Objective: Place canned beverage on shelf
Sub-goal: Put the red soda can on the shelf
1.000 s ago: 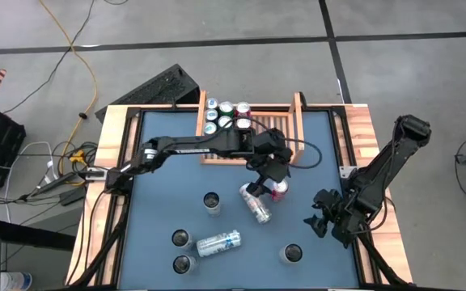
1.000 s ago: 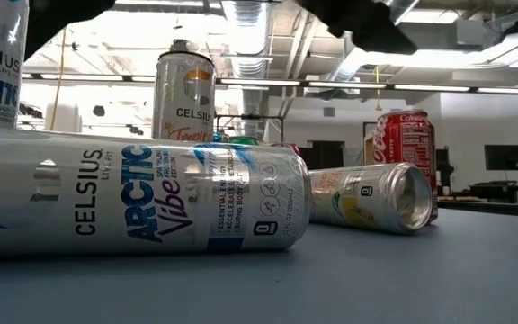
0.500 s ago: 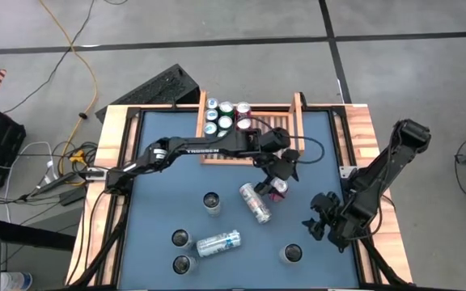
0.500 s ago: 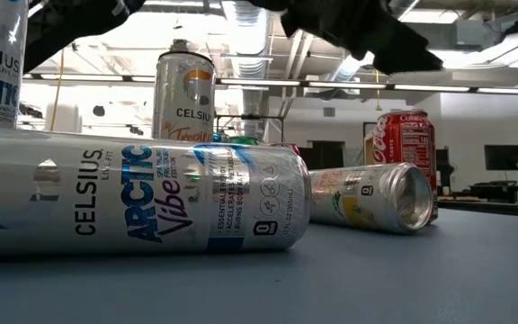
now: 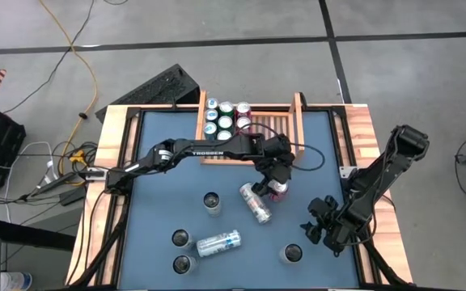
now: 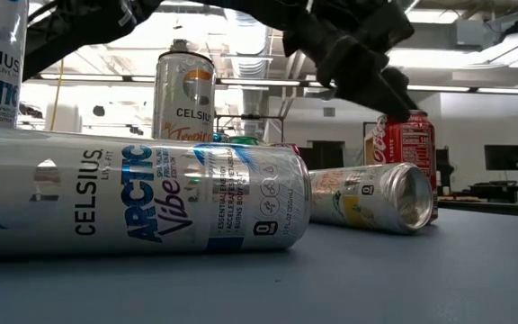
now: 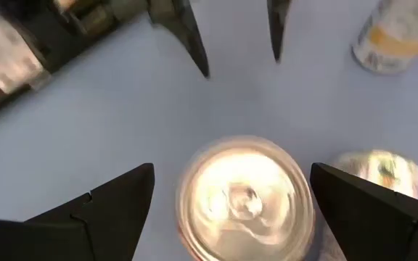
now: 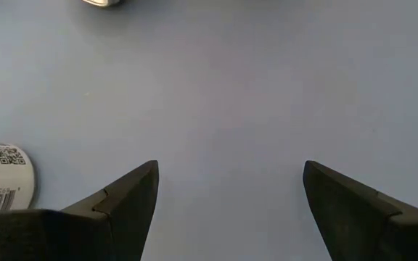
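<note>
my left gripper (image 7: 231, 210) has its jaws spread wide around the top of the upright red can (image 5: 279, 189), not pinching it; that can stands on the blue table (image 5: 160, 162) just in front of the shelf (image 5: 277, 129). a can on its side (image 5: 256, 203) lies just beside it. my right gripper (image 8: 227, 199), jaws also spread and holding nothing, hangs over bare table near the right edge.

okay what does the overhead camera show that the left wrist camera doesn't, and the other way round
Only the high view shows the shelf with about eight cans in its left corner, both arms, and the right claw waiting open over the table's right side. Only the left wrist view shows the left claw open directly over the red can's lid, one finger either side. Both show that upright red can and the tipped can beside it.
</note>
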